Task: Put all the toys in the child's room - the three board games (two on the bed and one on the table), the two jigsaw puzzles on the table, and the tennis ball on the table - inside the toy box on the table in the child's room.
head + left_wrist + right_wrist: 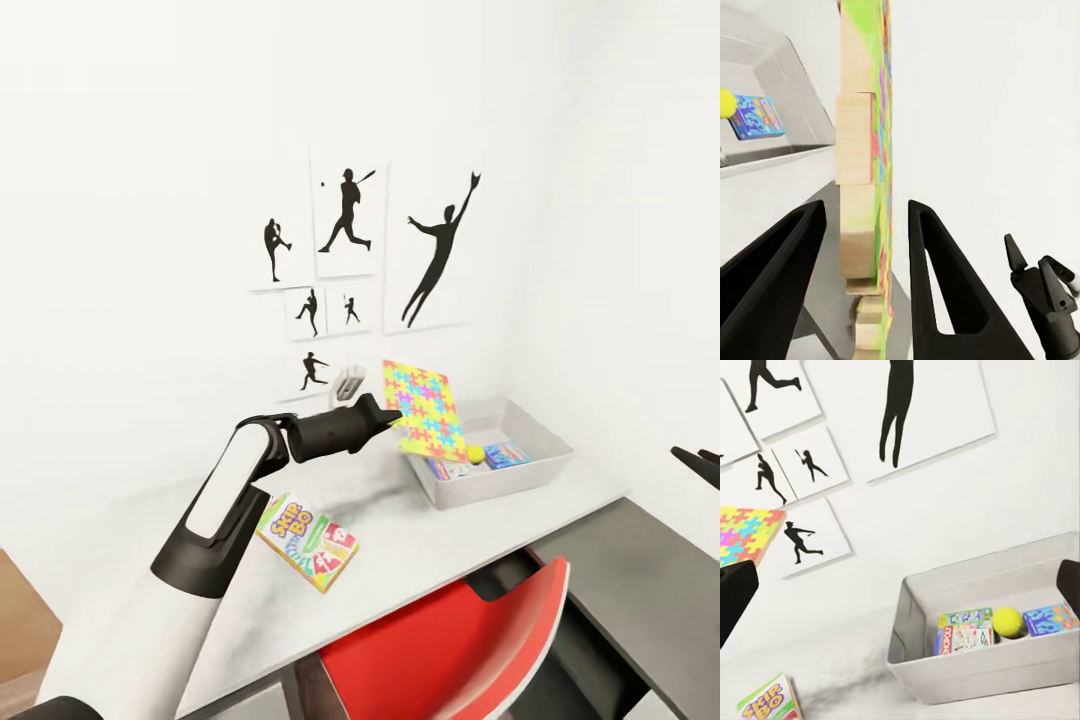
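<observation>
Puzzle sheet [424,409], clamped on edge in the left end effector [392,416], hangs just beside the toy box's [545,468] near-left rim, box lying rightward.

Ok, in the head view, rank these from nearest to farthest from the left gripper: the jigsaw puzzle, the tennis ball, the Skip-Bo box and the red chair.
1. Jigsaw puzzle: held in the left gripper itself, raised over the toy box's near end.
2. Tennis ball: inside the toy box, just below the puzzle.
3. Skip-Bo box: flat on the table, beneath the arm.
4. Red chair: off the table's front edge.
</observation>
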Robot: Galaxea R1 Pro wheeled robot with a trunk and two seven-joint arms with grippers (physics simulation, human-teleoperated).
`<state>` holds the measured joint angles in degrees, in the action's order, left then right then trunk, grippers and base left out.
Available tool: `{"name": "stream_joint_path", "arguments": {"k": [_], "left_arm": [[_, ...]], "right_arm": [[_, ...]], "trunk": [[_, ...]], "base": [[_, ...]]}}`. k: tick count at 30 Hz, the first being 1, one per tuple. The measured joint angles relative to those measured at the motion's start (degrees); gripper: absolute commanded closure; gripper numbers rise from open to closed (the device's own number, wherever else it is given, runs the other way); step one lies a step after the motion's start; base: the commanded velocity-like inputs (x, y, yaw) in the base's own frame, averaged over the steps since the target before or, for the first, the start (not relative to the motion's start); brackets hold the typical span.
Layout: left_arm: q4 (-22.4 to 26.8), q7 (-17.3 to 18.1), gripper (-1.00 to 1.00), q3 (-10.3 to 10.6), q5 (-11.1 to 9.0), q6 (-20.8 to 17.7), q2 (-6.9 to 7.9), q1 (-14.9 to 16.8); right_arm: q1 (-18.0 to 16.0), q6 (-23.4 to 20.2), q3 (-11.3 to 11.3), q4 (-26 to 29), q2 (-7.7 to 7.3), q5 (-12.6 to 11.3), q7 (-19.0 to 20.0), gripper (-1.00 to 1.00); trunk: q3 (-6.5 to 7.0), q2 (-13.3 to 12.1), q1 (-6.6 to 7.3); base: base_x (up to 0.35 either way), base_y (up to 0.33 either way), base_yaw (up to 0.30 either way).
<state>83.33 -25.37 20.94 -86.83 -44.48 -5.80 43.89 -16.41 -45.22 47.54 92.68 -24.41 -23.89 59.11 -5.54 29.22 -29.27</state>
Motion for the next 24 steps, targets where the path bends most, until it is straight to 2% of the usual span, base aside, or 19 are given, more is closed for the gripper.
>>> {"name": "stream_joint_path", "arguments": {"k": [7, 10, 13, 15, 16, 17, 20, 22, 23, 24], "left_arm": [[1.79, -0.94, 1.00, -0.91, 0.07, 0.31, 0.40, -0.58], [3.87, -2.08, 1.00, -3.49, 0.08, 0.78, 0.62, -2.49], [5.94, -2.71, 1.00, -8.23, 0.22, 0.96, 0.76, -5.68], [6.76, -2.74, 1.00, -10.39, -0.11, 1.00, 0.85, -6.72], [8.21, -2.48, 1.00, -15.14, -0.51, 0.80, 1.34, -8.97], [8.44, -2.44, 1.00, -16.67, -0.31, 0.59, 1.50, -9.30], [8.66, -2.48, 1.00, -17.82, -0.86, 0.33, 2.13, -9.28], [8.69, -3.17, 1.00, -18.16, -2.69, -0.58, 3.02, -8.51], [8.71, -4.82, 1.00, -18.32, -4.80, -1.13, 3.59, -7.54], [8.71, -6.14, 1.00, -18.38, -5.87, -1.39, 3.87, -6.99]], "right_arm": [[-0.12, -0.49, -0.49, 0.00, -0.09, -0.04, -0.08, -1.00], [-0.15, -0.55, -0.53, 0.00, -0.10, -0.04, -0.08, -1.00], [-0.20, -0.78, -0.55, -0.01, -0.10, -0.07, -0.09, -1.00], [-0.20, -0.88, -0.55, -0.02, -0.12, -0.06, -0.11, -1.00], [-0.17, -1.15, -0.61, -0.02, -0.17, -0.10, -0.09, -1.00], [-0.12, -1.17, -0.62, -0.03, -0.18, -0.07, -0.05, -1.00], [-0.07, -1.21, -0.63, -0.03, -0.19, -0.07, -0.01, -1.00], [-0.06, -1.22, -0.64, -0.03, -0.19, -0.07, 0.00, -1.00], [-0.05, -1.23, -0.64, -0.03, -0.19, -0.07, 0.01, -1.00], [-0.05, -1.23, -0.64, -0.03, -0.19, -0.07, 0.01, -1.00]], "trunk": [[0.01, 0.00, 0.00], [0.07, 0.00, 0.00], [0.19, 0.01, 0.00], [0.28, 0.01, 0.00], [0.33, 0.03, 0.01], [0.38, -0.01, -0.01], [0.54, 0.01, 0.00], [0.64, 0.01, 0.00], [0.69, 0.01, 0.00], [0.74, 0.01, 0.00]], "base": [[0.000, -0.324, -0.017], [0.000, -0.320, -0.147], [0.000, -0.212, -0.216], [0.000, -0.079, -0.245], [0.000, -0.021, -0.257], [0.000, -0.017, -0.258], [0.000, -0.008, -0.260], [0.000, -0.004, -0.261], [0.000, -0.002, -0.262], [0.000, -0.001, -0.262]]}}
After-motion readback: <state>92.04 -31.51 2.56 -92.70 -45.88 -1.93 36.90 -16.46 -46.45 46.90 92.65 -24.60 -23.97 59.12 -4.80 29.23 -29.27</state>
